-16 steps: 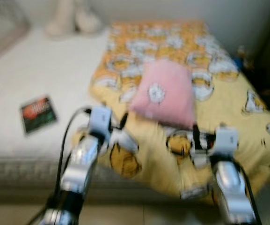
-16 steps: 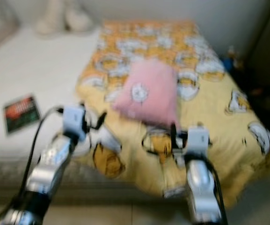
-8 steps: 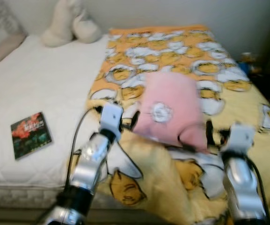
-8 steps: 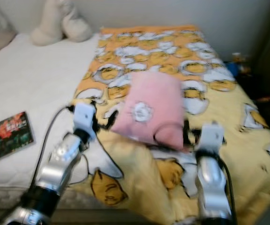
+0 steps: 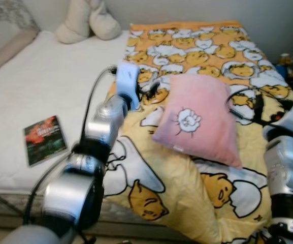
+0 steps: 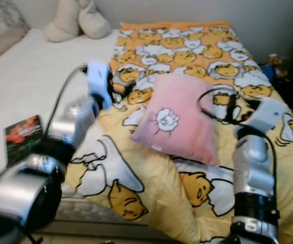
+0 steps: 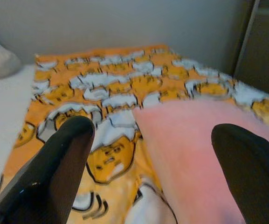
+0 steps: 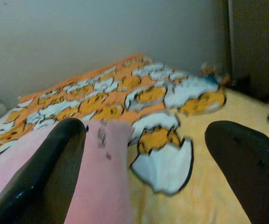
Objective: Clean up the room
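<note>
We hold the left gripper (image 7: 148,154) and right gripper (image 8: 146,158) wide open, flanking the pink pillow (image 5: 199,119) on the yellow blanket (image 5: 161,178); it looks soft and light, best pinched at its side edges.

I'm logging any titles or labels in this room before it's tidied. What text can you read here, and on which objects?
Book on the white mattress: its cover has print, too blurred to read.
Pink pillow: a small white sheep-like figure, no letters.
Yellow blanket: cartoon egg pattern, no words.
Nothing legible anywhere.
</note>
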`<state>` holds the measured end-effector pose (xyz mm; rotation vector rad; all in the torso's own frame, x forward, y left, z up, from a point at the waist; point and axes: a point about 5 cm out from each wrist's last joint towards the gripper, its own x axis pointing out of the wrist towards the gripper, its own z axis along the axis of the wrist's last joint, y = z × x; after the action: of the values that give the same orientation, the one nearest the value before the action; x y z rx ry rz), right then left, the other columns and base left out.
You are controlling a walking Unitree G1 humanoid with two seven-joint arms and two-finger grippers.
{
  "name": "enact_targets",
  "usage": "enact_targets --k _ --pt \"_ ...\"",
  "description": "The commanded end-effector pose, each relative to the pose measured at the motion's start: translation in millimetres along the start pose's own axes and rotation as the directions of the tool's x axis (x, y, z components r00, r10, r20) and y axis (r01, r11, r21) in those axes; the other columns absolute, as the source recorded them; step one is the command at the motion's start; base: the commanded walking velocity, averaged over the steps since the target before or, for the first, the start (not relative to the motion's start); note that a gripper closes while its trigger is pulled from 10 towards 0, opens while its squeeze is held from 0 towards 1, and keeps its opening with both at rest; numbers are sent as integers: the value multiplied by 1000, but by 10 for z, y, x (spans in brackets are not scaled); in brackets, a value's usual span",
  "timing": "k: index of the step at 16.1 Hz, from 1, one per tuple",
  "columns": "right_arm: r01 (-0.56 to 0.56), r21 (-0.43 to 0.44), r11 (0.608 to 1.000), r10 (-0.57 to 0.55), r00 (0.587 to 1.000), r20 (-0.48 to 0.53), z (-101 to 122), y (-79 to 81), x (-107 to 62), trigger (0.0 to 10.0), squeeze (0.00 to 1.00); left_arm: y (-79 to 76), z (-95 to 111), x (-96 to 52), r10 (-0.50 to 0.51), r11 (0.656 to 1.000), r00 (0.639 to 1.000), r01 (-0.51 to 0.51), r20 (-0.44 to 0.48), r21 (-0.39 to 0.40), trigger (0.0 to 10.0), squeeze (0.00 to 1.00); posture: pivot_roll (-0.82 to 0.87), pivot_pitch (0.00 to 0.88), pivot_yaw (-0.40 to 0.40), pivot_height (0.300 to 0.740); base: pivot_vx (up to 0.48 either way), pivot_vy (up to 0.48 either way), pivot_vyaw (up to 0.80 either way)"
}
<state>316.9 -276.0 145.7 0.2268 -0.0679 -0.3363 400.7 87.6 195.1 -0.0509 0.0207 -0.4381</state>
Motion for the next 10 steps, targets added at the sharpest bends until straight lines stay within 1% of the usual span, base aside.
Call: enact_targets --k 1,3,4,5,7,8,10 --pt "0 81 997 5 997 -71 -98 -29 38 10000 0 9 -102 21 0 998 997 -5 -72 -70 10000 0 -100 64 130 740 0 0 0" --pt "15 132 991 0 993 -115 -169 -71 44 10000 0 -23 -159 41 -17 993 994 4 -107 -122 10000 0 -116 109 148 740 0 0 0" --pt "22 170 985 2 990 -139 -206 -98 88 10000 0 -94 -199 68 -31 988 992 12 -123 -151 10000 0 -117 138 157 740 0 0 0" --pt "4 211 977 29 988 -151 -222 -71 127 10000 0 -163 -237 85 -55 981 990 29 -130 -194 10000 0 -117 175 173 740 0 0 0" --pt "-19 230 973 54 987 -150 -222 -20 154 10000 0 -189 -267 89 -56 975 989 26 -135 -221 10000 0 -122 196 185 740 0 0 0" --pt "-51 243 969 88 985 -148 -225 64 191 10000 0 -212 -287 93 -52 970 990 18 -134 -244 10000 0 -124 212 192 740 0 0 0" --pt "-149 291 945 198 969 -146 -263 353 239 10000 0 -284 -275 119 -46 942 995 12 -94 -335 10000 0 -132 246 202 740 0 0 0"
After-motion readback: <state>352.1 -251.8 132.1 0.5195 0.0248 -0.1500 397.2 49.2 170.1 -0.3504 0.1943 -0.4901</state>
